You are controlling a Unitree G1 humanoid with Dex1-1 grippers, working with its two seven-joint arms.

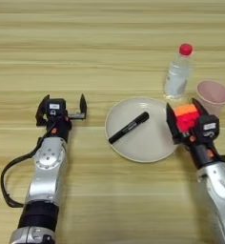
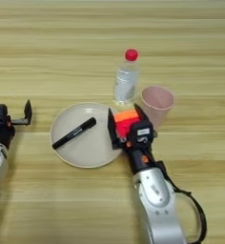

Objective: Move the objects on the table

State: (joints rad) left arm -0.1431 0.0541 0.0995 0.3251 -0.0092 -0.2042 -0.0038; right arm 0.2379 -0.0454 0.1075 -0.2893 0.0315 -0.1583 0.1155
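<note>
A light-brown wooden bench [image 1: 109,33] with horizontal plank lines fills both views — no wall or floor shows beyond it. Near its middle lies a round pale plate [image 1: 148,143], and a black marker [image 1: 128,127] rests across the plate on a slant, its cap end pointing up and to the right. At the plate's right rim the right pincer [image 2: 126,125] is clamped on the cube [image 2: 125,120], whose orange and red faces show between the two black fingers; whether the cube touches the plate cannot be told. Just beyond the pincer stands the pink cup [image 2: 157,101], upright and open-mouthed, and beside it to the left a clear bottle [image 2: 126,81] with a red cap, also upright. Well to the left of the plate the left pincer [image 1: 61,109] sits low over bare wood — fingers spread apart, nothing between them.
</note>
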